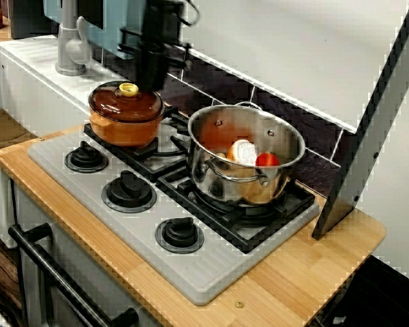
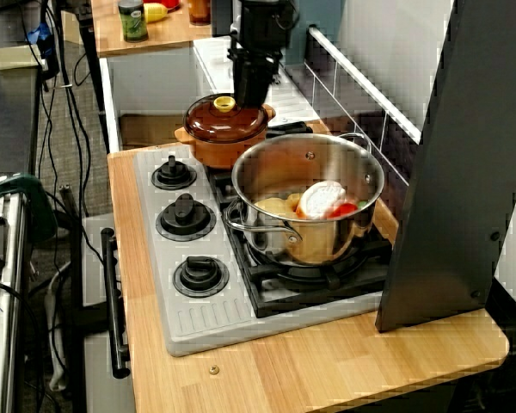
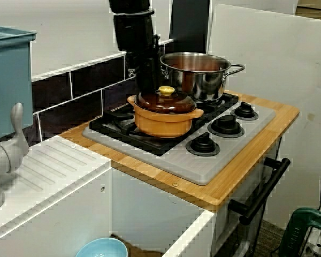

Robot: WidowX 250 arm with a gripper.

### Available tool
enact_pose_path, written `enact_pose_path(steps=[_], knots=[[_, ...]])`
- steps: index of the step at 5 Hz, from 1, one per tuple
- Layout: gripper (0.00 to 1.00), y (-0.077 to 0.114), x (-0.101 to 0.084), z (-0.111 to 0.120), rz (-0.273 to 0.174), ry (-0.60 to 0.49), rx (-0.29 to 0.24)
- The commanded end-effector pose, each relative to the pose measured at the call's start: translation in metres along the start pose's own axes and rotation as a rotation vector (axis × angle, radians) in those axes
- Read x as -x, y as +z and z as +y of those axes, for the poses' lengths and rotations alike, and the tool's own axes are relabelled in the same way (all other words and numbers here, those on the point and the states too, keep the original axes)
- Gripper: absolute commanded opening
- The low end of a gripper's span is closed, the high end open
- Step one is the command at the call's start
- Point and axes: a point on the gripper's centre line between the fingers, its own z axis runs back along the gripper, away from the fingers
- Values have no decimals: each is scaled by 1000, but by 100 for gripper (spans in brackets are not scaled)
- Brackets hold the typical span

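Note:
An orange pot (image 1: 123,128) with a brown lid (image 1: 126,105) and a yellow knob (image 1: 128,88) sits on the stove's front left burner. My black gripper (image 1: 150,78) hangs straight down just behind the lid, close to its rear rim. In the view along the counter my gripper (image 2: 249,95) ends right behind the lid (image 2: 224,120), and from the sink side my gripper (image 3: 147,85) is partly hidden by it. Its fingers blur into one dark shape. Beside it stands a steel pot (image 1: 218,178) holding a white round piece (image 1: 244,151) and a red piece (image 1: 266,161).
Three black knobs (image 1: 128,191) line the grey stove's front. A tall grey panel (image 1: 368,136) leans at the counter's right end. A white sink top with a grey faucet (image 1: 71,48) lies left of the stove. Dark tiles (image 1: 286,109) back the burners.

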Motion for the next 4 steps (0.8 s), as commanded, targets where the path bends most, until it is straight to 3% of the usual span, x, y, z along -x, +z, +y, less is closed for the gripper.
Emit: enact_pose_path(steps=[1,2,4], knots=[[0,31,-5,45,-88,93,22],[0,41,-5,48,-83,101,75],[0,38,-2,27,-68,60,105]])
